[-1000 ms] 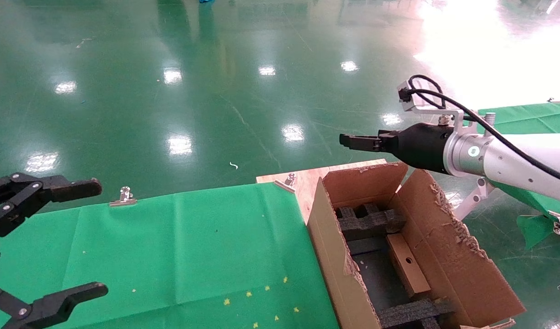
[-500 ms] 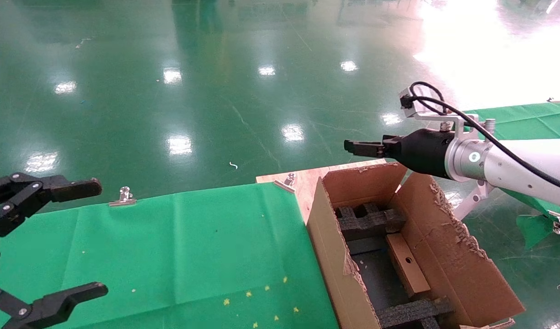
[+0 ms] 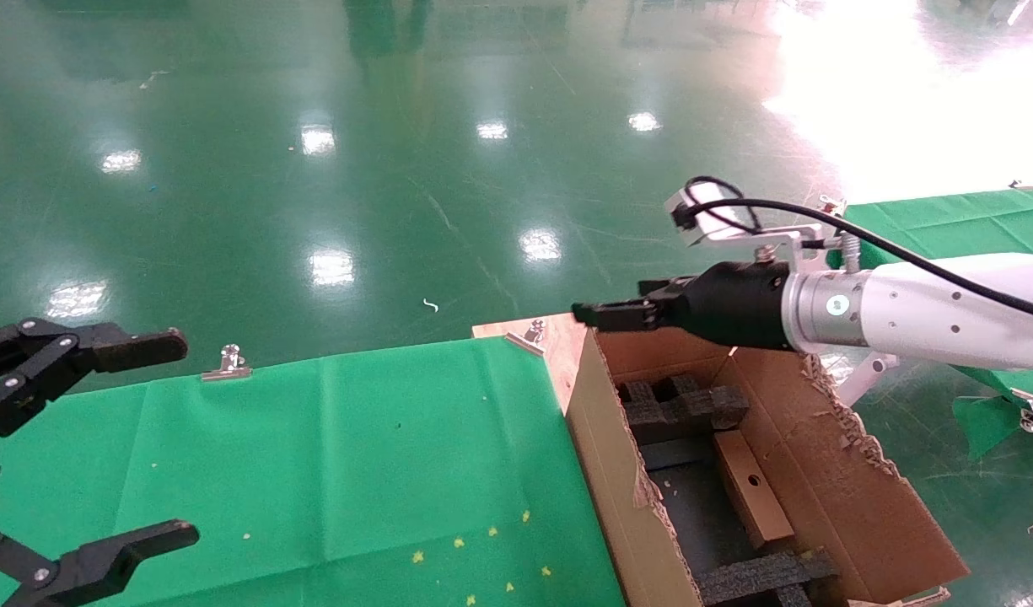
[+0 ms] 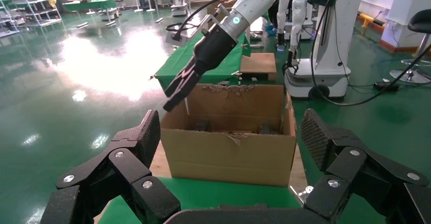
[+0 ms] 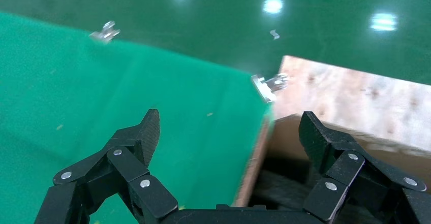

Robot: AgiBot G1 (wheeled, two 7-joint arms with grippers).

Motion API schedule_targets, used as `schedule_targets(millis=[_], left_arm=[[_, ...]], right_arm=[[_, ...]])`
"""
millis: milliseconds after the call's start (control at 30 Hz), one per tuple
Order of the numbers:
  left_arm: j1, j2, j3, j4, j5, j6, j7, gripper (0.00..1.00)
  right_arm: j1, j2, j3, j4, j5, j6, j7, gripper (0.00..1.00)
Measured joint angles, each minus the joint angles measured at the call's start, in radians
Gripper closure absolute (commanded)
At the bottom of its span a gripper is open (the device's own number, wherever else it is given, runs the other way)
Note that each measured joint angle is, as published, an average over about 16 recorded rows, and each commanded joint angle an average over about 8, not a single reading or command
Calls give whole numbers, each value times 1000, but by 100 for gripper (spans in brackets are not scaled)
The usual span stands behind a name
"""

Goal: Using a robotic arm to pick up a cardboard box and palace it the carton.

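Green cloth (image 3: 330,455) spread over the table from 9 o'clock to the centre of the head view, pinned at its far edge by two metal clips (image 3: 227,364), bare plywood (image 3: 558,337) showing just past its far right corner. Butted against the cloth's right edge, the carton (image 3: 609,472), flaps ragged and torn, black foam inserts (image 3: 680,409) filling its far end and another strip (image 3: 761,577) at its near end. Down inside the carton lay the cardboard box (image 3: 752,489), tucked against the right-hand wall between the foam pieces, round hole facing up, long axis running from about 11 o'clock to 5 o'clock, far end toward the foam block. Nothing gripped it, nothing covered it. Above the carton's far left corner hung the right gripper (image 3: 585,315) on the robotic arm (image 3: 921,316), pointing toward 9 o'clock, fingers (image 5: 137,135) spread wide and empty in its own wrist view, green cloth and carton rim beneath. Compared with a second ago, moved leftward and a little lower: then beyond the carton's far wall at about 2 o'clock, now across that wall with the tips over the plywood corner. Down at 8 o'clock sat the left gripper (image 3: 103,451), parked over the cloth's left edge, fingers splayed apart, unmoved.
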Motion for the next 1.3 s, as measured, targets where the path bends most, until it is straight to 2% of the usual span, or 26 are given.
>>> schedule_targets(millis=[1067,1300], left_arm=[[0,-1,1,0,-1,-1,1,0],[0,-1,2,0,-1,-1,1,0]], right_arm=[[-419,-106,756,-48,460,-607,-818,0],[-465,-117,839,-53,510,-674,-908,0]])
